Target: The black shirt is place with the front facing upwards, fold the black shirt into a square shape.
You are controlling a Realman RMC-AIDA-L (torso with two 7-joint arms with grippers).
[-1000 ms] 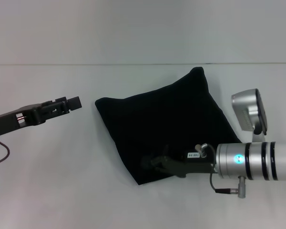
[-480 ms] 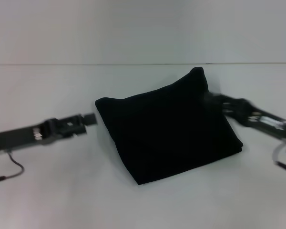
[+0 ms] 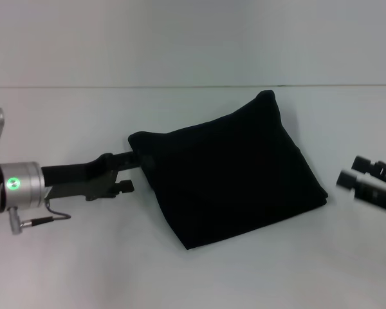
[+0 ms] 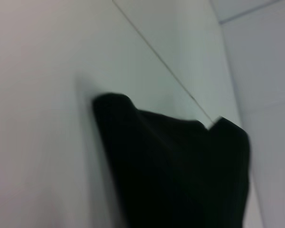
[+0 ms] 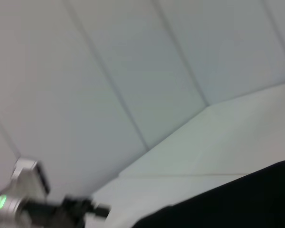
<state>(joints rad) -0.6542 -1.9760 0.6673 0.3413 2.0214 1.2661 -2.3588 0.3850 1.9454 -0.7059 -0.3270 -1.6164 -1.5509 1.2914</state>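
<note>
White table (image 3: pixel 64 270) stretches around us, bare but for the cloth. Our left gripper (image 3: pixel 136 168) reaches to the left edge of the shirt (image 3: pixel 228 174), one finger at its upper left corner; it has not closed. Our right gripper (image 3: pixel 355 175) hangs off the shirt's right side, well apart, fingers spread on nothing. At the table's middle the shirt lies as a rough, skewed square. Folding looks nearly done; next comes squaring that left edge.

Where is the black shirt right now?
In the head view the black shirt lies folded in the table's middle, the left gripper at its left corner and the right gripper off to its right.
</note>
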